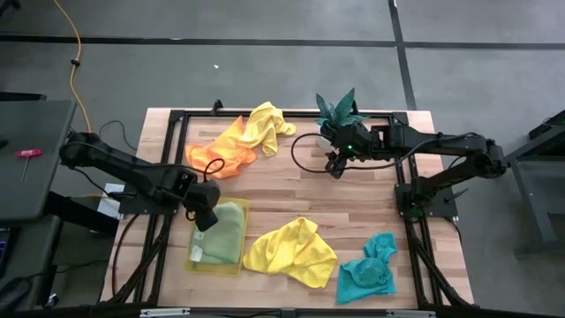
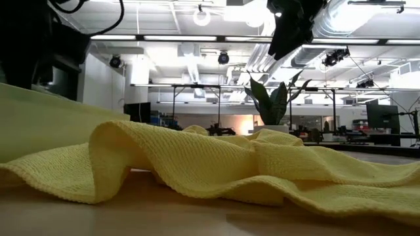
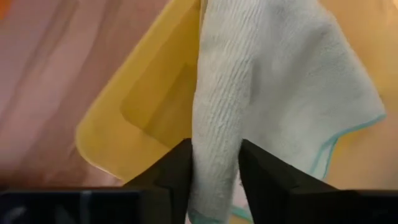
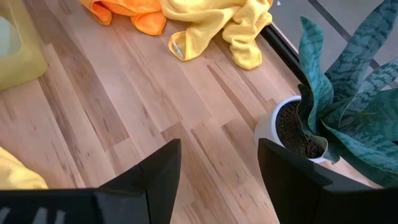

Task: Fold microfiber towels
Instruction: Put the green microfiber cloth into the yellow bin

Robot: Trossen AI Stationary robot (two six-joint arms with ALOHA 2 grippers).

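L gripper (image 1: 205, 215) above olive-green towel (image 1: 228, 231) in yellow tray (image 1: 191, 257); R gripper (image 1: 336, 167) part open, near plant (image 1: 340, 110).

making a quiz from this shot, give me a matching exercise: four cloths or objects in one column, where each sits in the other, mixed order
Things:
1. olive-green towel
2. teal towel
3. orange towel
4. potted plant

Places:
A. far edge, beside the right gripper
B. near right corner of the table
C. in the yellow tray, below the left gripper
D. far left, touching a yellow towel

Pairs: 1-C, 2-B, 3-D, 4-A
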